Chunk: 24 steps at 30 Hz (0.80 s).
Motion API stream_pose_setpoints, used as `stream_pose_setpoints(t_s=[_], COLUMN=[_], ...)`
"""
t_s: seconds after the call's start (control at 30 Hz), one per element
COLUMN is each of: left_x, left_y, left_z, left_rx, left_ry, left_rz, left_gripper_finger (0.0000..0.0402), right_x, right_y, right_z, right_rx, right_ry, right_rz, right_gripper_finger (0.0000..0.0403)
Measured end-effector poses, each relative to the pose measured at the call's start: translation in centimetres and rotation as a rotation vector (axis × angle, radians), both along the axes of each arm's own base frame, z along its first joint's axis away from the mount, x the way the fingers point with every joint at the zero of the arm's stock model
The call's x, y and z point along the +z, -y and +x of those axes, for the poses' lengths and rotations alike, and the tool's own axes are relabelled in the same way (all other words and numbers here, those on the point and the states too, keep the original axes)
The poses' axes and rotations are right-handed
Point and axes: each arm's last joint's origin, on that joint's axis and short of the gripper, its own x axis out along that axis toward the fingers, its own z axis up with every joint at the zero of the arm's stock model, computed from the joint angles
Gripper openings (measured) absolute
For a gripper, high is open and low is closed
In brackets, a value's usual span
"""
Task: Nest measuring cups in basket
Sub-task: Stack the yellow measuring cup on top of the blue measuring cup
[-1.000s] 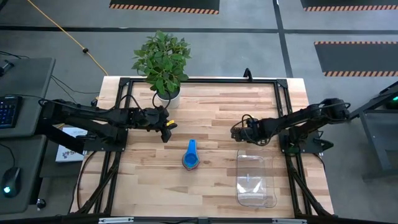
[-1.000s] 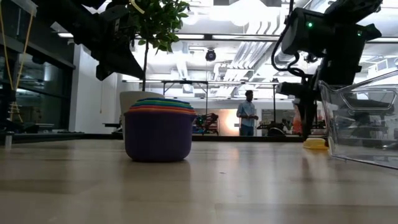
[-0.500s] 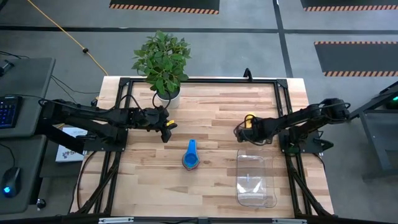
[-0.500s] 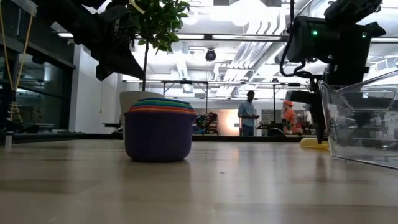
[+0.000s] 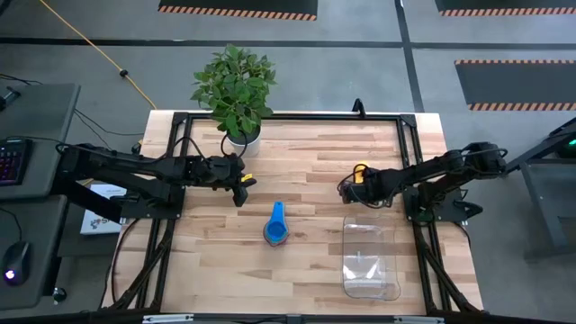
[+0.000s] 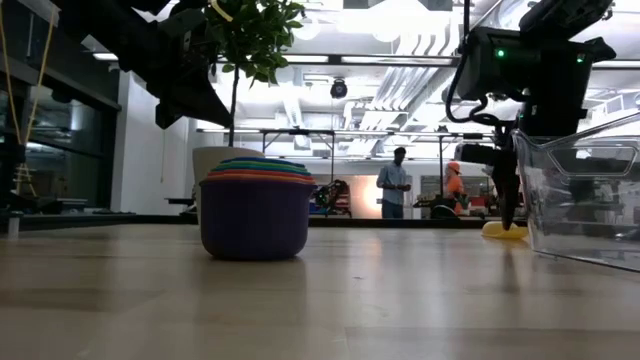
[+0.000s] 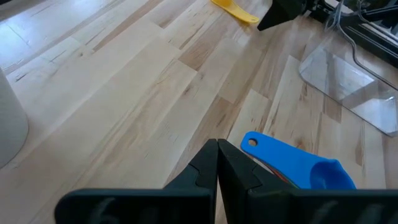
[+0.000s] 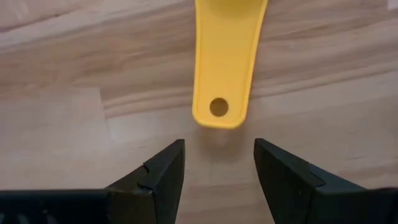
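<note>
We take the clear basket [image 5: 370,261] as our landmark; it sits on the wooden table [image 5: 306,153] at the near right corner, with nothing in it that we can make out. The plant [image 5: 233,85] in its white pot [image 5: 242,139] stands at the far edge of the table, well apart from the basket on its left.

The left arm [image 5: 135,171] reaches in well left of the basket, and its gripper [image 5: 243,187] hangs above the table between the pot and the stacked cups, with the jaws pressed together and nothing between them. The right arm [image 5: 441,175] comes in from the side just beyond the basket's far end, and its gripper [image 8: 217,165] is low over the wood there.

The stack of cups [image 5: 275,231] rests on the table left of the basket, clearly apart from it, a light blue cup [image 7: 298,165] on top with its handle pointing toward the plant; in the low view we see a purple cup [image 6: 254,215] outermost, with coloured rims layered above it.

The yellow cup [image 5: 360,170] lies just beyond the basket's far end. In the right wrist view we see its flat handle [image 8: 225,68] pointing toward the right gripper, the holed tip just ahead of the gap. The jaws stand partly open and do not touch it.
</note>
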Motion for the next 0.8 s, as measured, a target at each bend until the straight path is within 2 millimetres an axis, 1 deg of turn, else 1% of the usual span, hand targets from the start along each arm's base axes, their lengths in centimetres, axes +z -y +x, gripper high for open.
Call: stream_pose_setpoints(t_s=[0.27,0.4,0.47,0.6,0.8], left_x=[0.0,0.0,0.0,0.0,0.0], left_y=[0.0,0.0,0.0,0.0,0.0], left_z=[0.0,0.0,0.0,0.0,0.0], left_rx=[0.000,0.000,0.000,0.002,0.001], left_ry=[0.000,0.000,0.000,0.001,0.001], left_rz=[0.000,0.000,0.000,-0.002,-0.002], left_gripper_finger=[0.0000,0.0000,0.0000,0.0000,0.0000], right_x=[0.0,-0.6,-1.3,-1.9,-2.0], right_y=[1.1,1.7,1.9,2.0,2.0], right_z=[0.0,0.0,0.2,0.6,0.2], right_rx=[-0.091,-0.069,-0.076,-0.073,-0.070], right_ry=[0.008,-0.042,-0.065,-0.088,-0.127], right_rz=[-0.055,-0.040,-0.028,-0.032,-0.020], right_gripper_finger=[0.0185,0.0185,0.0185,0.0185,0.0177])
